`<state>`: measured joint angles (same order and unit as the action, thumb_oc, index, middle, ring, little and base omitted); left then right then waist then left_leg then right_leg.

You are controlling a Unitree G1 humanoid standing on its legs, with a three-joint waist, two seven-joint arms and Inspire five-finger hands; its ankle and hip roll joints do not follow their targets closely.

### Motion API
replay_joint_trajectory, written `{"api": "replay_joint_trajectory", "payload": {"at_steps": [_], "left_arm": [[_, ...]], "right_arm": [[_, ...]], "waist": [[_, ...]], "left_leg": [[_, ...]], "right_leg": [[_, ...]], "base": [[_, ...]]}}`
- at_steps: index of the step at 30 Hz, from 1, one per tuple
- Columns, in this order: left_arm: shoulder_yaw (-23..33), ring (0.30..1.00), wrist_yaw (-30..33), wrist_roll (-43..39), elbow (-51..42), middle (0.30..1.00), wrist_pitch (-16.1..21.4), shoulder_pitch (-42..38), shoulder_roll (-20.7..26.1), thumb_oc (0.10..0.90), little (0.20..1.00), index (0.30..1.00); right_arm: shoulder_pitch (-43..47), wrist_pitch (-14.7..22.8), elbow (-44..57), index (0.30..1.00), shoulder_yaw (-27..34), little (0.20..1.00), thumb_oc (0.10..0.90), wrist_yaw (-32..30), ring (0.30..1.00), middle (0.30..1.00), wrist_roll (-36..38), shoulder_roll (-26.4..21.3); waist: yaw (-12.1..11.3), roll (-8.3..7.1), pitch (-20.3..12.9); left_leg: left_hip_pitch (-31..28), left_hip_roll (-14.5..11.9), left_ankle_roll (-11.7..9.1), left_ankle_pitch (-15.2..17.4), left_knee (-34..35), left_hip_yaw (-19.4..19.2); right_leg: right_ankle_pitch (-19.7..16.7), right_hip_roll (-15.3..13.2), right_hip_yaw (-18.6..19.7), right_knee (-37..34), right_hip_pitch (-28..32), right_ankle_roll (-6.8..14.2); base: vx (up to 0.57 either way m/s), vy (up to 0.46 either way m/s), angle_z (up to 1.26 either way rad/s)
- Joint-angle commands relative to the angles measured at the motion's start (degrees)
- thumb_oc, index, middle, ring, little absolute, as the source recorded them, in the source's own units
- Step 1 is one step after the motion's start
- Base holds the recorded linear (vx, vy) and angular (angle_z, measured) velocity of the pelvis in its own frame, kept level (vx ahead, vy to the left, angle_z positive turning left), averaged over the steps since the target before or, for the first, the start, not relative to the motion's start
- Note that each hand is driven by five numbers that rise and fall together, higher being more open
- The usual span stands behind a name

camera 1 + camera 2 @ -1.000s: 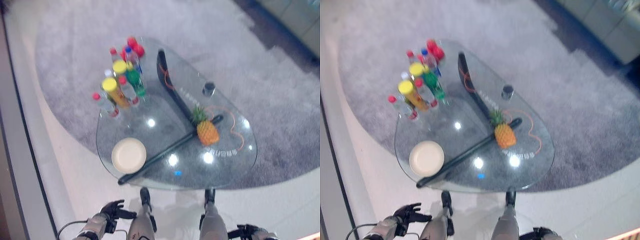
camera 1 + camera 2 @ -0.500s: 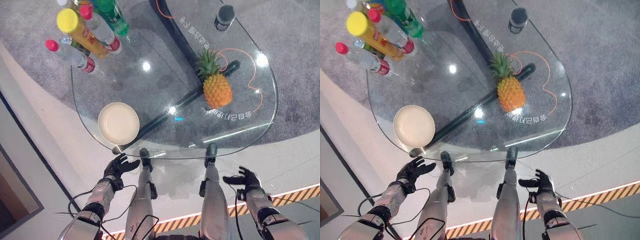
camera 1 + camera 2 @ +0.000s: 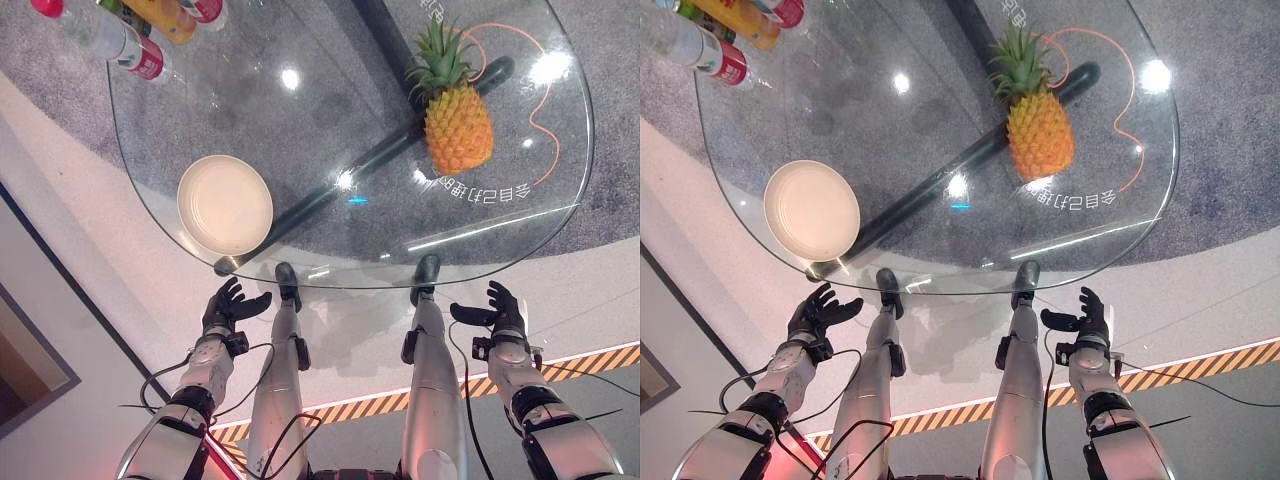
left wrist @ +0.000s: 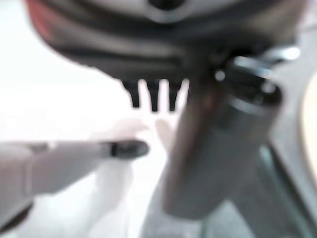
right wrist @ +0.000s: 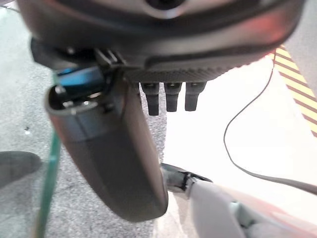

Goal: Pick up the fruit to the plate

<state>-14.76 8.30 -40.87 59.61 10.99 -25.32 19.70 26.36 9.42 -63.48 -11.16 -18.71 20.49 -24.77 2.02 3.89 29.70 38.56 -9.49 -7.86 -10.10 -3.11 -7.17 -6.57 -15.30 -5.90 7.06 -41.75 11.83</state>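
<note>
Glass surface (image 3: 300, 130), clear enough to show grey carpet (image 3: 620, 150) and a dark leg bar (image 3: 380, 170) beneath. Cut off at the top left corner: bottles (image 3: 120, 40) with red caps, labels too small to read. White lettering (image 3: 485, 190) printed on the glass near the pineapple, upside down and not legible. Thin orange line (image 3: 545, 120) curling across the glass on the right.

Pineapple (image 3: 455, 115) lying on the surface toward the right, leafy crown pointing away, well apart from the plate (image 3: 225, 203). Plate cream, bare, sitting near the front left rim of the surface.

Left hand (image 3: 228, 305) low, below the near rim, fingers spread and relaxed, holding nothing, touching nothing. Right hand (image 3: 497, 310) likewise below the rim on the right, fingers straight and released, nothing in them. Striped orange-and-black tape (image 3: 600, 365) on the floor by the right arm.
</note>
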Motion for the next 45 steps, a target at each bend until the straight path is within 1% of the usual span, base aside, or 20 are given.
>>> {"api": "replay_joint_trajectory", "payload": {"at_steps": [1, 4, 9, 13, 17, 18, 21, 25, 27, 29, 30, 31, 32, 33, 36, 37, 38, 42, 43, 45], "left_arm": [[3.13, 0.9, 2.79, -0.14, 1.7, 0.9, 1.95, 0.04, 4.11, 0.8, 0.9, 0.9], [3.03, 0.9, 3.41, 0.14, 1.56, 0.9, 2.0, 0.03, 4.17, 0.8, 0.9, 0.9], [2.97, 0.9, 3.78, 0.26, 1.95, 0.9, 1.87, -0.23, 4.48, 0.8, 0.9, 0.9], [2.77, 0.9, 3.41, 0.31, 2.3, 0.9, 1.9, 0.1, 4.88, 0.8, 0.9, 0.9], [2.24, 0.9, 2.96, 0.77, 2.81, 0.9, 1.63, -0.03, 5.56, 0.8, 0.9, 0.9], [2.01, 0.9, 2.98, 0.91, 2.88, 0.9, 1.67, -0.08, 5.59, 0.8, 0.9, 0.9], [1.13, 0.9, 3.52, 0.98, 1.9, 0.9, 1.26, 0.17, 5.95, 0.8, 0.9, 0.9], [0.87, 0.9, 3.45, 0.62, 2.37, 0.9, 1.11, 0.01, 6.64, 0.8, 0.9, 0.9], [0.98, 0.9, 3.04, 0.47, 2.57, 0.9, 1.19, 0.07, 6.91, 0.8, 0.9, 0.9], [0.96, 0.9, 3.29, 0.07, 1.91, 0.9, 1.12, 0.39, 7.04, 0.8, 0.9, 0.9], [0.94, 0.9, 3.54, 0.0, 1.38, 0.9, 1.1, 0.76, 7.03, 0.8, 0.9, 0.9], [0.87, 0.9, 4.27, 0.13, 0.23, 0.9, 0.76, 1.29, 6.94, 0.8, 0.9, 0.9], [0.86, 0.9, 4.29, 0.14, 0.2, 0.9, 0.75, 1.31, 6.94, 0.8, 0.9, 0.9], [0.69, 0.9, 4.77, 0.54, -0.85, 0.9, 0.58, 1.98, 6.67, 0.8, 0.9, 0.9], [0.52, 0.9, 4.8, 0.44, -0.88, 0.9, 0.88, 2.38, 6.48, 0.8, 0.9, 0.9], [0.48, 0.9, 4.8, 0.37, -0.82, 0.9, 1.05, 2.57, 6.24, 0.8, 0.9, 0.9], [0.52, 0.9, 4.79, 0.4, -0.84, 0.9, 1.06, 2.65, 6.18, 0.8, 0.9, 0.9], [1.46, 0.9, 4.05, 0.6, -0.61, 0.9, 1.65, 3.53, 5.31, 0.8, 0.9, 0.9], [2.02, 0.9, 3.72, 0.95, -0.56, 0.9, 1.73, 3.56, 5.22, 0.8, 0.9, 0.9], [2.5, 0.9, 3.45, 1.16, -0.63, 0.9, 1.89, 4.1, 4.88, 0.8, 0.9, 0.9]], "right_arm": [[-1.84, 1.35, 0.81, 0.9, -0.87, 0.9, 0.8, -2.72, 0.9, 0.9, 1.75, -2.84], [-1.55, 1.86, 1.01, 0.9, -0.87, 0.9, 0.8, -2.83, 0.9, 0.9, 2.13, -3.0], [-0.08, 0.91, 0.77, 0.9, -1.05, 0.9, 0.8, -4.34, 0.9, 0.9, 2.82, -3.94], [0.2, 1.31, -0.45, 0.9, 1.06, 0.9, 0.8, -8.65, 0.9, 0.9, 5.08, -5.68], [0.87, 2.08, -2.14, 0.9, 4.18, 0.9, 0.8, -14.85, 0.9, 0.9, 7.25, -8.71], [1.19, 2.99, -2.31, 0.9, 4.98, 0.9, 0.8, -18.77, 0.9, 0.9, 5.82, -9.64], [2.05, 3.2, -0.22, 0.9, 5.85, 0.9, 0.8, -28.04, 0.9, 0.9, 0.75, -12.33], [4.35, 3.45, 2.52, 0.9, 7.34, 0.9, 0.8, -35.94, 0.9, 0.9, -0.53, -15.42], [4.67, 3.49, 3.81, 0.9, 7.56, 0.9, 0.8, -38.19, 0.9, 0.9, -0.83, -16.53], [4.22, 2.82, 7.0, 0.9, 7.53, 0.9, 0.8, -41.08, 0.9, 0.9, -0.62, -17.33], [3.82, 1.53, 10.07, 0.9, 7.37, 0.9, 0.8, -43.15, 0.9, 0.9, -0.25, -17.53], [3.27, -0.24, 15.19, 0.9, 7.35, 0.9, 0.8, -46.95, 0.9, 0.9, 0.32, -17.97], [3.19, -0.3, 15.3, 0.9, 7.39, 0.9, 0.8, -47.0, 0.9, 0.9, 0.29, -17.95], [2.88, 0.02, 20.37, 0.9, 7.8, 0.9, 0.8, -50.94, 0.9, 0.9, 1.05, -18.3], [3.65, 1.64, 27.44, 0.9, 8.65, 0.9, 0.8, -54.5, 0.9, 0.9, -2.86, -19.83], [4.38, 0.93, 30.92, 0.9, 8.68, 0.9, 0.8, -55.34, 0.9, 0.9, -4.18, -20.49], [4.53, 1.06, 31.71, 0.9, 8.75, 0.9, 0.8, -55.57, 0.9, 0.9, -4.66, -20.69], [6.2, 1.97, 43.48, 0.9, 8.59, 0.9, 0.8, -54.49, 0.9, 0.9, -11.44, -21.43], [6.51, 1.26, 47.21, 0.9, 8.34, 0.9, 0.8, -54.07, 0.9, 0.9, -14.18, -21.48], [6.18, 0.92, 51.62, 0.9, 8.03, 0.9, 0.8, -52.02, 0.9, 0.9, -16.47, -21.28]], "waist": [[-0.66, -2.14, 0.09], [-0.8, -2.17, 0.09], [-1.04, -2.16, 0.09], [-1.14, -2.17, 0.09], [-1.39, -2.39, 0.09], [-1.47, -2.41, 0.09], [-1.57, -2.34, 0.09], [-1.62, -2.64, 0.09], [-1.58, -2.73, 0.09], [-1.39, -2.84, 0.09], [-1.26, -2.86, 0.09], [-1.03, -2.99, 0.09], [-1.04, -2.99, 0.09], [-0.89, -2.99, 0.09], [-0.69, -2.91, 0.09], [-0.66, -2.84, 0.09], [-0.66, -2.81, 0.09], [-0.56, -2.41, 0.09], [-0.43, -2.36, 0.09], [-0.4, -2.22, 0.09]], "left_leg": [[5.55, 1.1, -0.35, 4.19, -8.62, 4.85], [5.84, 1.16, -0.33, 4.13, -8.46, 5.04], [6.07, 1.13, -0.39, 3.93, -8.26, 5.21], [5.88, 1.01, -0.4, 4.08, -8.37, 5.18], [5.43, 0.87, -0.33, 4.23, -8.33, 5.13], [5.4, 0.9, -0.27, 4.28, -8.37, 5.2], [5.45, 1.17, -0.04, 4.4, -8.49, 5.53], [4.95, 1.31, 0.09, 4.57, -7.92, 5.65], [4.8, 1.32, 0.14, 4.5, -7.61, 5.69], [4.77, 1.3, 0.17, 4.41, -7.29, 5.73], [4.82, 1.29, 0.19, 4.36, -7.21, 5.7], [4.84, 1.29, 0.17, 4.34, -7.12, 5.69], [4.82, 1.3, 0.17, 4.34, -7.11, 5.69], [4.88, 1.33, 0.2, 4.3, -6.95, 5.76], [4.61, 1.45, 0.38, 4.2, -6.57, 5.87], [4.52, 1.49, 0.49, 4.12, -6.41, 5.93], [4.48, 1.5, 0.5, 4.1, -6.38, 5.95], [4.2, 1.7, 0.56, 3.78, -5.9, 5.87], [4.51, 1.89, 0.68, 3.35, -5.67, 5.89], [4.02, 1.85, 0.71, 3.59, -5.53, 5.81]], "right_leg": [[-1.54, 1.17, -1.3, 6.22, -4.97, -0.89], [-1.8, 1.14, -1.45, 6.16, -5.41, -0.8], [-2.08, 1.09, -1.69, 6.04, -5.74, -0.81], [-2.15, 0.99, -1.94, 6.06, -5.56, -0.69], [-2.41, 0.69, -2.39, 5.94, -4.99, -0.37], [-2.47, 0.63, -2.49, 5.95, -4.9, -0.32], [-2.71, 0.57, -2.55, 6.16, -5.04, -0.19], [-3.0, 0.48, -2.97, 5.65, -4.68, 0.1], [-3.14, 0.43, -3.08, 5.4, -4.56, 0.13], [-3.27, 0.4, -3.06, 5.19, -4.61, 0.15], [-3.28, 0.42, -3.02, 5.2, -4.7, 0.13], [-3.32, 0.39, -3.04, 5.11, -4.75, 0.14], [-3.32, 0.39, -3.04, 5.1, -4.73, 0.14], [-3.37, 0.33, -3.09, 5.04, -4.78, 0.16], [-3.39, 0.33, -3.13, 4.92, -4.65, 0.16], [-3.33, 0.32, -3.06, 4.94, -4.64, 0.13], [-3.29, 0.31, -3.04, 4.96, -4.61, 0.13], [-2.97, 0.14, -2.86, 5.06, -4.53, 0.24], [-3.23, 0.0, -2.84, 4.96, -4.92, 0.22], [-2.77, 0.01, -2.79, 5.14, -4.63, 0.27]], "base": [[0.0, 0.0, 0.0], [0.0, 0.0, 0.0], [0.0, -0.007, 0.02], [0.0, 0.0, 0.0], [0.01, -0.03, 0.01], [0.02, -0.045, 0.01], [0.01, -0.027, 0.01], [0.0, 0.0, 0.0], [0.0, 0.0, 0.0], [0.0, 0.0, 0.0], [0.0, 0.0, 0.0], [0.0, 0.0, 0.0], [0.0, 0.0, 0.0], [0.0, 0.0, 0.0], [0.0, 0.0, 0.0], [0.0, 0.0, 0.0], [0.01, 0.042, 0.01], [0.0, 0.059, 0.0], [0.01, 0.036, -0.01], [0.02, 0.038, -0.01]]}}
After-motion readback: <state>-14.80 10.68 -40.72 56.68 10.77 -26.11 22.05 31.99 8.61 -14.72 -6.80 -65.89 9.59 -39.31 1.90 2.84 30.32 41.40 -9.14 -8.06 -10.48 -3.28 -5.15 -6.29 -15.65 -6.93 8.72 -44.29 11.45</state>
